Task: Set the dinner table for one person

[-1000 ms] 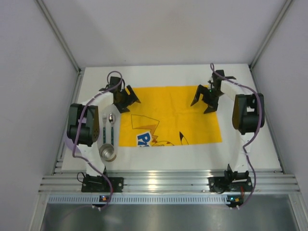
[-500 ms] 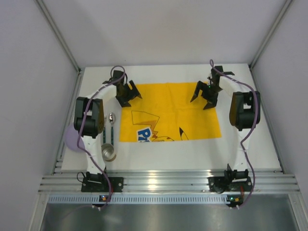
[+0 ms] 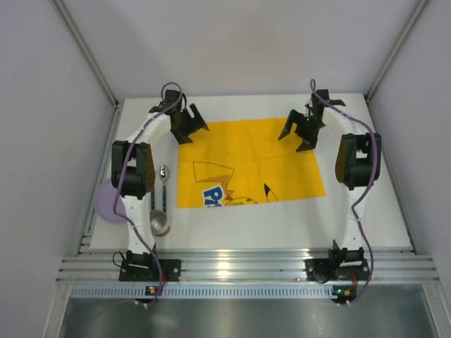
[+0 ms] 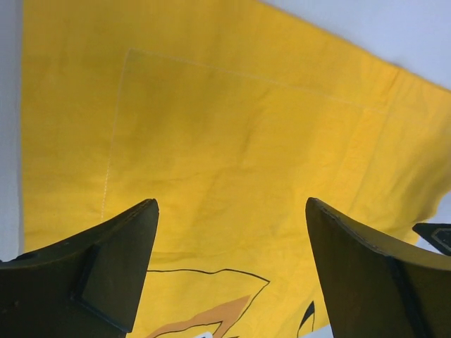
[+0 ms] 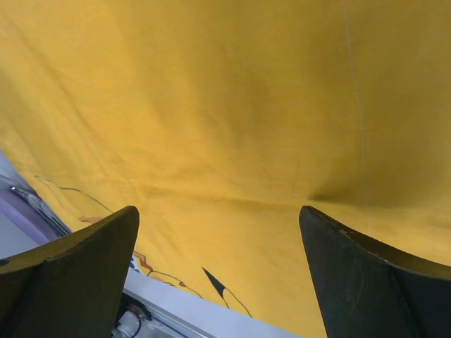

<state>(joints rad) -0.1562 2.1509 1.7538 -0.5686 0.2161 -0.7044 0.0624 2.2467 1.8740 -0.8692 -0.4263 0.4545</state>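
Observation:
The white dinner table (image 3: 246, 227) carries a yellow cartoon-printed cloth mat (image 3: 248, 163), lying flat in the middle. My left gripper (image 3: 194, 134) is open and empty over the mat's far left corner. In the left wrist view (image 4: 231, 203) only yellow mat (image 4: 232, 120) shows between its spread fingers. My right gripper (image 3: 291, 143) is open and empty over the mat's far right corner. In the right wrist view (image 5: 218, 210) the mat (image 5: 225, 105) fills the gap between its fingers.
A spoon with a teal handle (image 3: 163, 180) lies left of the mat, beside my left arm. A metal cup (image 3: 158, 223) stands near the front left. A purple plate (image 3: 106, 203) sits at the table's left edge, partly behind the arm.
Both grippers have moved toward the far edge, and the mat has shifted a little that way with them. My left arm has swung and uncovered the purple plate and covered the fork.

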